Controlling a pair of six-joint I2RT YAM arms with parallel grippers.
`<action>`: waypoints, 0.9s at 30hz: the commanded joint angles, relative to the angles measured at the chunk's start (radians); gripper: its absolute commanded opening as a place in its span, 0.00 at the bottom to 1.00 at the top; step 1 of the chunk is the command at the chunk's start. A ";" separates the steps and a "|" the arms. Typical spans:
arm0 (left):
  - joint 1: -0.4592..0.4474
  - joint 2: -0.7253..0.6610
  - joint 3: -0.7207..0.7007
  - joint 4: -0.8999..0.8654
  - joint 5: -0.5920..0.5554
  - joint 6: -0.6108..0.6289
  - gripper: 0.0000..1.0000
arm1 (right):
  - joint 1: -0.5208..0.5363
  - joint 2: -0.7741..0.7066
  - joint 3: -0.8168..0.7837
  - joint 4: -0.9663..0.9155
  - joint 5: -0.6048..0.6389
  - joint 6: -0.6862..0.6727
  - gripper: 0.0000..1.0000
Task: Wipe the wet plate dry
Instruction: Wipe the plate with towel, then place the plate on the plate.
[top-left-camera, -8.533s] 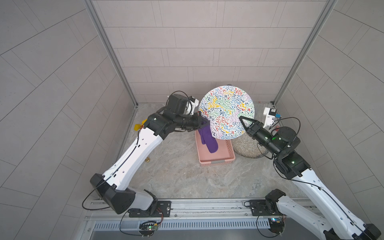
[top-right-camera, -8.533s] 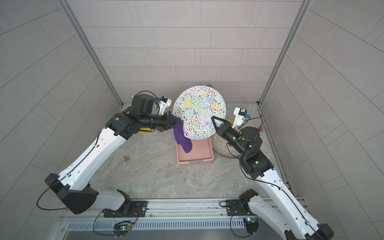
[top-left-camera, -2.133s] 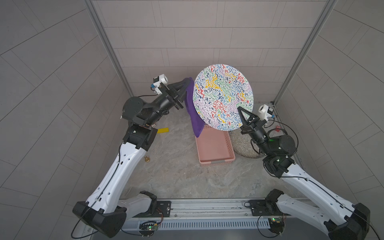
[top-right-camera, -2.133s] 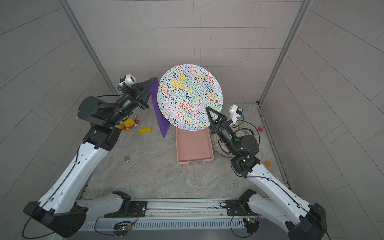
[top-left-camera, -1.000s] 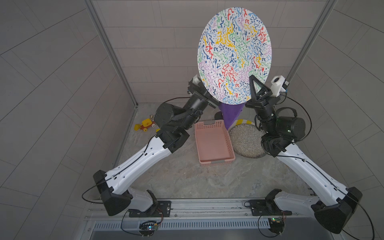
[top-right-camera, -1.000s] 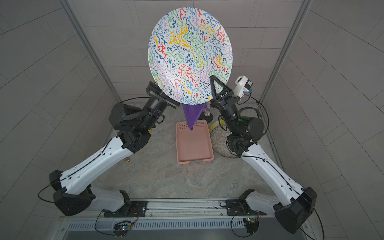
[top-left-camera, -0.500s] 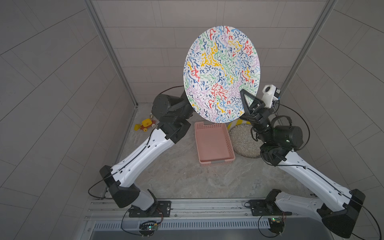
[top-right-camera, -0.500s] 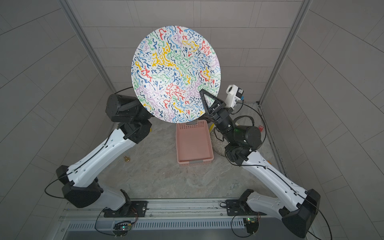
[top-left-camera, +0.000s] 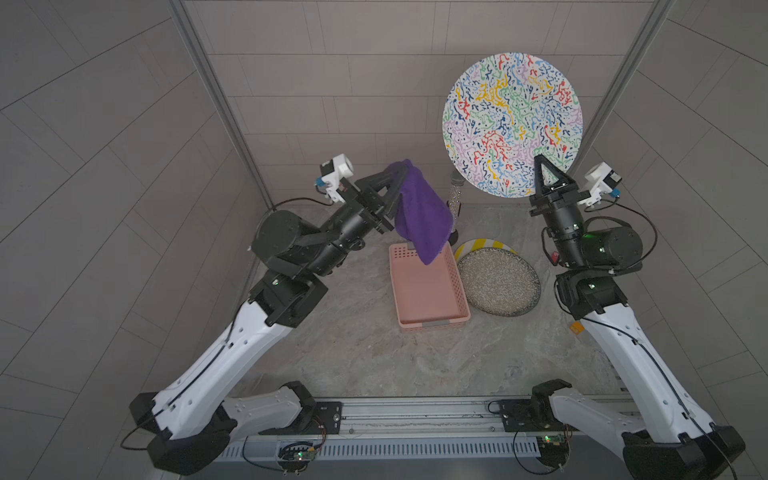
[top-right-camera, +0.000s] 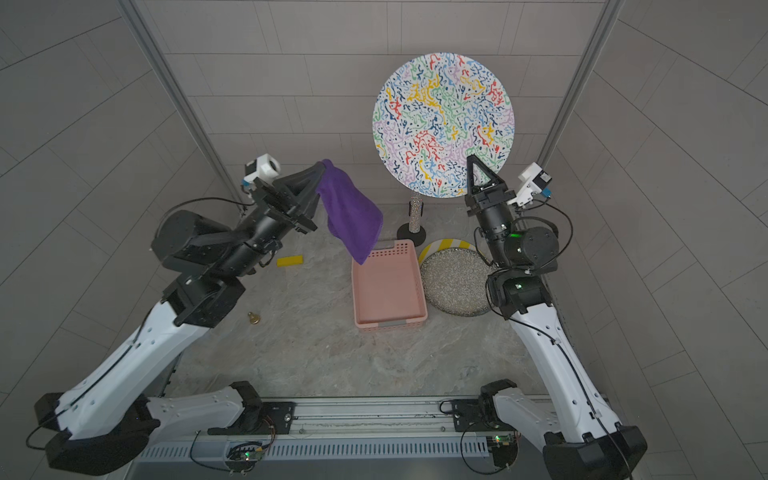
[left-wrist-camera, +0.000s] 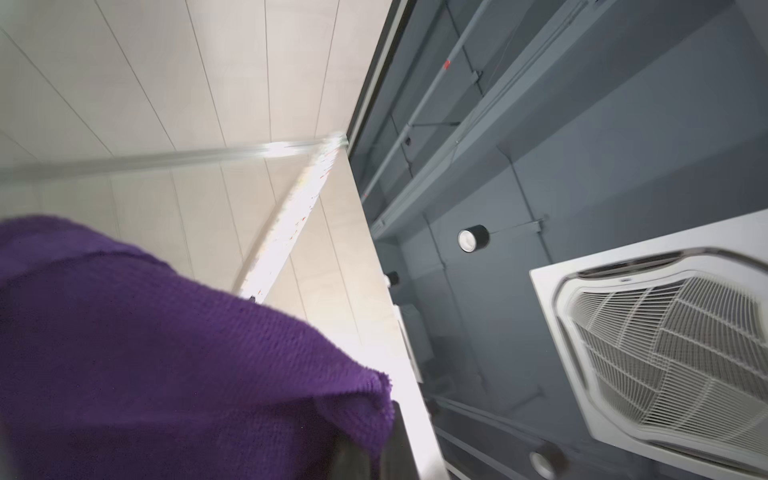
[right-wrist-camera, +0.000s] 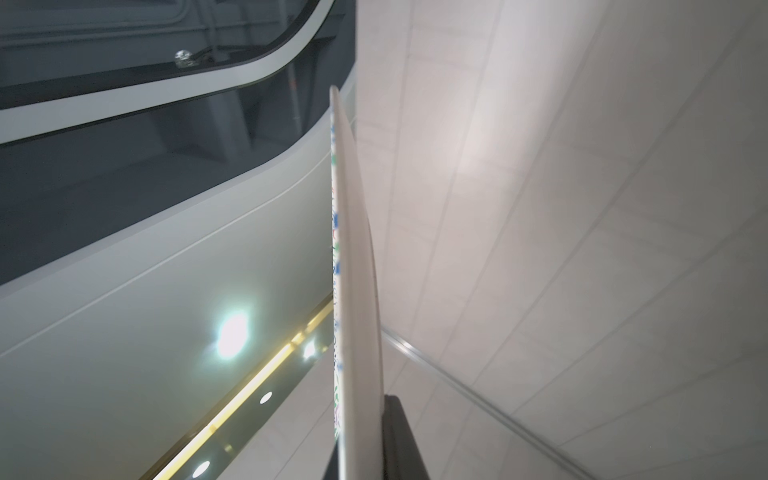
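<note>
The wet plate (top-left-camera: 513, 120) (top-right-camera: 442, 120), round and white with colourful squiggles, is held up on edge high at the back right, its patterned face toward the top cameras. My right gripper (top-left-camera: 539, 164) (top-right-camera: 472, 163) is shut on its lower rim. The right wrist view shows the plate (right-wrist-camera: 353, 270) edge-on between the fingers (right-wrist-camera: 399, 440). My left gripper (top-left-camera: 401, 169) (top-right-camera: 322, 167) is shut on a purple cloth (top-left-camera: 422, 216) (top-right-camera: 353, 216) (left-wrist-camera: 166, 353), which hangs to the left of the plate and clear of it. The plate's edge (left-wrist-camera: 286, 228) appears blurred in the left wrist view.
A pink basket (top-left-camera: 432, 318) sits mid-table. Beside it, a grey speckled plate (top-left-camera: 496, 282) lies over a yellow-striped one (top-left-camera: 482, 242). A glittery stand (top-right-camera: 415, 216) stands at the back. A yellow block (top-right-camera: 289, 261) and a small brass piece (top-right-camera: 253, 318) lie left.
The plate has swung from the middle to the back right. My left gripper has come out from behind it to the left, so the cloth now hangs apart from the plate.
</note>
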 joint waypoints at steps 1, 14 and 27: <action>0.005 -0.060 0.106 -0.460 -0.076 0.415 0.00 | -0.046 -0.123 -0.010 -0.375 0.175 -0.165 0.00; 0.066 -0.082 0.044 -0.674 -0.129 0.596 0.00 | -0.097 -0.339 -0.235 -0.791 0.464 -0.289 0.00; 0.152 -0.053 -0.033 -0.647 0.092 0.572 0.00 | -0.219 -0.239 -0.515 -0.624 0.209 -0.311 0.00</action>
